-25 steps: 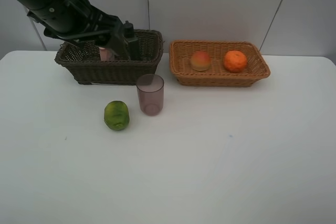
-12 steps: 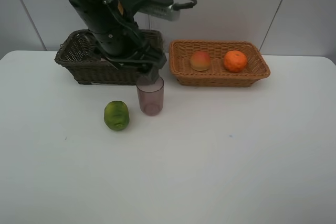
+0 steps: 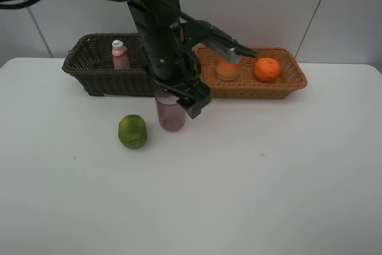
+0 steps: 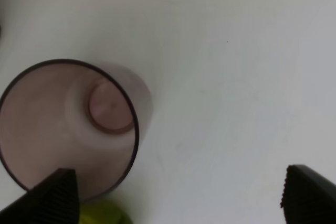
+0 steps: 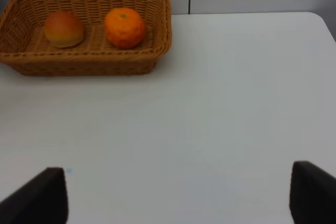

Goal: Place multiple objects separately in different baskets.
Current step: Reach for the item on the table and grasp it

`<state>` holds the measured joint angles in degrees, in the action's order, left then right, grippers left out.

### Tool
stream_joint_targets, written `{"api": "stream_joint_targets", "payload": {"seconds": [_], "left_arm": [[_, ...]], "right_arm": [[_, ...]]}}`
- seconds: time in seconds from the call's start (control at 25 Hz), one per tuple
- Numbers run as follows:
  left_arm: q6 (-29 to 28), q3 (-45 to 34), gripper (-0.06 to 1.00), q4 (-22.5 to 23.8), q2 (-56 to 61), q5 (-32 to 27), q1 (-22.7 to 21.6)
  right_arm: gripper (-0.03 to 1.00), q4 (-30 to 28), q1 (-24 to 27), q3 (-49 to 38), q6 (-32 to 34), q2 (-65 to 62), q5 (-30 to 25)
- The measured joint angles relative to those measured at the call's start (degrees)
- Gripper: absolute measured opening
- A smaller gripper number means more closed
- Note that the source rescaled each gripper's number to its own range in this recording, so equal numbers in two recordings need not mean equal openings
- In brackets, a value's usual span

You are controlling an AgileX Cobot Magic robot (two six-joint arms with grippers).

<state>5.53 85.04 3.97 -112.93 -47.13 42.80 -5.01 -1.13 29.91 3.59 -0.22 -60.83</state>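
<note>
The dark basket (image 3: 98,79) holds the pink bottle (image 3: 119,55); the tan basket (image 3: 286,85) holds the peach (image 3: 227,69) and the orange (image 3: 267,69). A second ago my left arm was over the dark basket. Now the left gripper (image 4: 181,198) hangs wide open above the mauve cup (image 3: 172,117), which stands on the table (image 3: 268,177) beside the green fruit (image 3: 132,131). I judge the cup is next: I must centre one wall between the jaws, descend, then close. My right gripper (image 5: 176,195) waits wide open, empty.
</note>
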Motion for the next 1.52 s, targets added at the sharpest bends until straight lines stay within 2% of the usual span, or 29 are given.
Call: {"api": "stream_joint_targets", "payload": {"seconds": [0.36,0.96,1.52], "left_arm": [[5.6,0.1,1.0,0.4,-3.2,2.7,0.0],[5.8,0.1,1.0,0.9,-7.1,3.7,-0.7],[5.9,0.2,0.98,1.2,-10.6,7.3,-2.1]], "right_arm": [[0.84,0.0,0.0,0.0,0.0,0.0,0.0],[0.84,0.0,0.0,0.0,0.0,0.0,0.0],[0.84,0.0,0.0,0.0,0.0,0.0,0.0]]}}
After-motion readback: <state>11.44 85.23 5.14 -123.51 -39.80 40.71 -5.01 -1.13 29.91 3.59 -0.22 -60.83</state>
